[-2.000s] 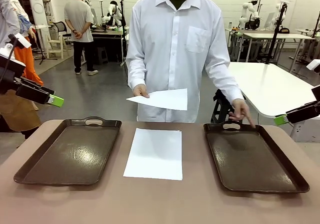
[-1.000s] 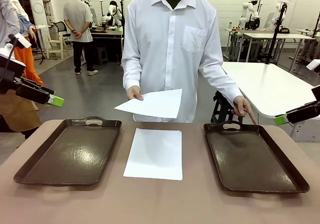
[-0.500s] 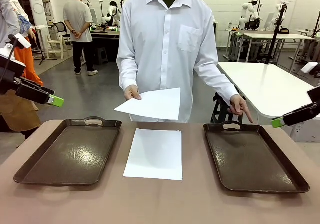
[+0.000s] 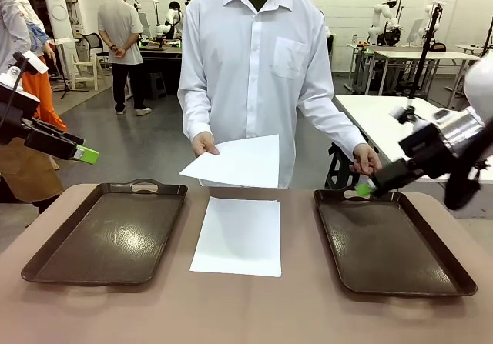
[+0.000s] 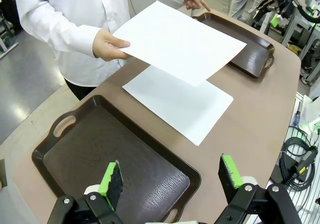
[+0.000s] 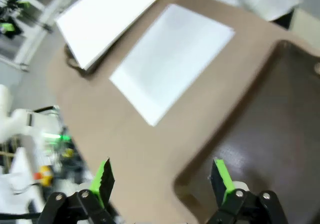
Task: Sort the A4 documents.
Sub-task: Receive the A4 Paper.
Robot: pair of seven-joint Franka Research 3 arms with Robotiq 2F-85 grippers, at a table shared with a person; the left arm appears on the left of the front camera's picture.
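A left tray [image 4: 108,236] and right tray [image 4: 393,244] are flanking the A4 documents [image 4: 239,236] at centre; a person's hand [image 4: 204,142] is holding one sheet [image 4: 239,161] above them. The right gripper [image 4: 363,189], at centre right, and the left gripper [image 4: 86,155], at far left, are hanging with jaws apart and empty, both well apart from the paper.

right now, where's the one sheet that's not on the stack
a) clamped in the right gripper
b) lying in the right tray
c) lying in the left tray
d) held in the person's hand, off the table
D: the person's hand holds the sheet in the air, while the stack lies on the table.
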